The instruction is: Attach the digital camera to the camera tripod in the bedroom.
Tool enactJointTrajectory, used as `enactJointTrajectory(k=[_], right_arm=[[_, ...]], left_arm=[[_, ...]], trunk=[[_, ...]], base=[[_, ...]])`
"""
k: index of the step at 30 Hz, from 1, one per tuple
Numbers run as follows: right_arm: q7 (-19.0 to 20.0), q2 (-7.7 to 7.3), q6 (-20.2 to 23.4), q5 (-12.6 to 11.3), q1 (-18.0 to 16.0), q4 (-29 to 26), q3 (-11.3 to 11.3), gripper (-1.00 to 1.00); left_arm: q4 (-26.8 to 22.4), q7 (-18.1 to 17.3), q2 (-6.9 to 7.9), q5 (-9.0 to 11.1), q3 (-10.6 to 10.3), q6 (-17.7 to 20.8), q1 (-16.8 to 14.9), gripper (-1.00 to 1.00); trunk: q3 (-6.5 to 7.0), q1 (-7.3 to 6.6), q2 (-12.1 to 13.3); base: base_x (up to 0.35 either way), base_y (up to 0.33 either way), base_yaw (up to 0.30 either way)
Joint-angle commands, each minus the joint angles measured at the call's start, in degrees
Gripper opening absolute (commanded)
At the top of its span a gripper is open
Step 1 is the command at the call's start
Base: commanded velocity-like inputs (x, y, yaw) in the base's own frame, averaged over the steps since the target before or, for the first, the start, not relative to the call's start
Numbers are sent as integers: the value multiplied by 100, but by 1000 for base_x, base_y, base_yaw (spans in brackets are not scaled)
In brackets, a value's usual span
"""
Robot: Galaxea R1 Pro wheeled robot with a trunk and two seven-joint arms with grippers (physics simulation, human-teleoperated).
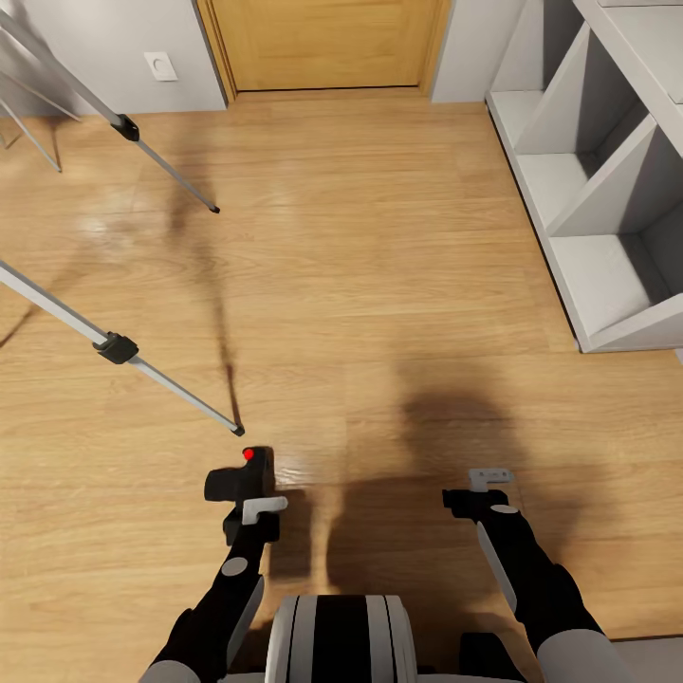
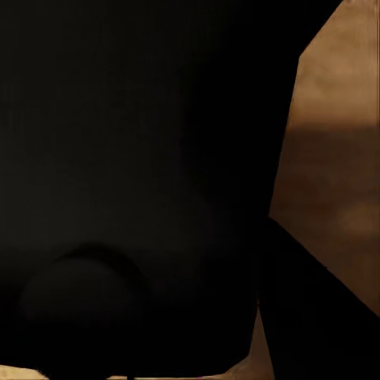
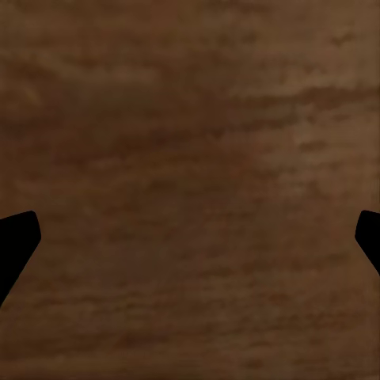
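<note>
Wood floor [image 1: 398,285]; digital camera [image 1: 242,474] seemingly in left gripper [image 1: 254,505], fingers hidden.

Head view: bright and even, sharp all over.
Wood floor [image 1: 398,266]: soft pale shine in patches near the camera tripod [image 1: 114,346] legs.
Shadows: big dark soft blur on the floor ahead of the robot; thin dark streaks beside the tripod legs.
Edges: shelf unit [image 1: 607,190] lines lean outward, a bit stretched.
Left wrist view: almost all black, very dim, blocked close up.
Right wrist view: dim brown floor, blurry and smeared.
</note>
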Motion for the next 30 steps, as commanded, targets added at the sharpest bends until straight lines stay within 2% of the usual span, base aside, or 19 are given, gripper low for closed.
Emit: enactJointTrajectory(k=[1, 8, 9, 10, 11, 13, 14, 18, 22, 27, 30], right_arm=[[-8, -1, 33, 16, 0, -8, 4, 100], [-8, -1, 33, 13, -1, -8, -1, 100], [-8, -6, 33, 13, -2, -8, -2, 100], [-8, -5, 33, 13, -3, -8, -2, 100], [-8, -7, 33, 13, -3, -8, -2, 100], [-8, -8, 33, 15, -5, -8, -2, 100], [-8, -8, 33, 17, -2, -8, -2, 100], [-8, -9, 33, 19, -5, -8, -2, 100], [-5, -10, 33, 21, -5, -9, -2, 100], [0, -10, 33, 21, -1, -9, -27, 100], [6, -10, 33, 22, 0, -12, -54, 100]], left_arm=[[-4, 36, -1, -63, -9, -1, -2, -100], [-55, 36, -9, -66, -8, -1, -2, -100], [-898, 126, -99, -54, -700, 96, -2, -100], [-939, 171, -100, -52, -806, 99, -2, -100], [-1034, 284, -100, -48, -1007, 113, -2, -100], [-1150, 408, -100, -42, -1196, 149, -2, -100], [-1292, 526, -100, -35, -1376, 223, -2, -100], [-1804, 736, -100, -14, -1807, 649, -2, -100], [-2255, 788, -100, -1, -2000, 1019, -2, -100], [-2697, 794, -100, 12, -2085, 1339, 0, -100], [-3100, 601, -100, 291, -2122, 1978, 3, -100]], trunk=[[-3, -1, -1], [-3, -1, -1], [-3, -1, -1], [-3, -1, -1], [-3, -1, -1], [-3, -1, -1], [-3, -1, -1], [-3, -1, -1], [-3, -1, -1], [-3, -1, -1], [-3, -1, -1]], base=[[0, 0, 0], [0, 0, 0], [0, 0, 0], [0, 0, 0], [0, 0, 0], [0, 0, 0], [0, 0, 0], [0, 0, 0], [0, 0, 0], [0, 0, 0], [0, 0, 0]])
